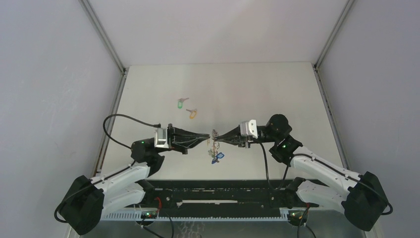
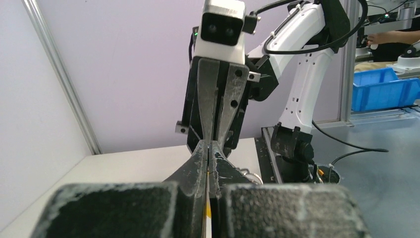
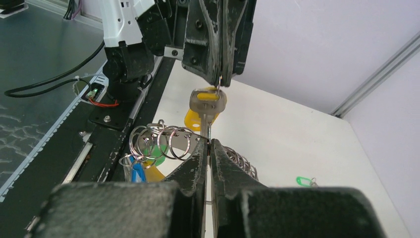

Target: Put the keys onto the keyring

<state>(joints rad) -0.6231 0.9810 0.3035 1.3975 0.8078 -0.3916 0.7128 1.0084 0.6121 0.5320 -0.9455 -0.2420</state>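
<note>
**Two-arm threading posture.** The arms met tip to tip above the near middle of the table (image 1: 257, 94).

- **Left arm:** The left gripper (image 1: 207, 136) had its fingers pressed together on the head end of a yellow-tagged key (image 3: 205, 100), which hung blade-down. This hold probably served to present the key steadily to the opposite arm.
- **Right arm:** The right gripper (image 1: 220, 138) was likewise pinched narrow, with its tips closed on the keyring, a small gap away from the key's blade. It appeared to grip the ring wire, though the exact contact was hidden between the fingers.
- **Keyring:** The keyring was a cluster of silvery loops carrying a blue tag (image 3: 137, 172). It hung clear of the table just beside those tips, presumably lifted so that a key could pass onto it freely.
- **Loose keys:** Farther out and to the left lay the green-tagged key (image 1: 181, 104) and, near it, the orange-tagged key (image 1: 191, 113). Neither was on the ring.
- **Containers:** The only one visible was a blue crate (image 2: 381, 89) outside the cell, and its contents could not be seen.
</note>
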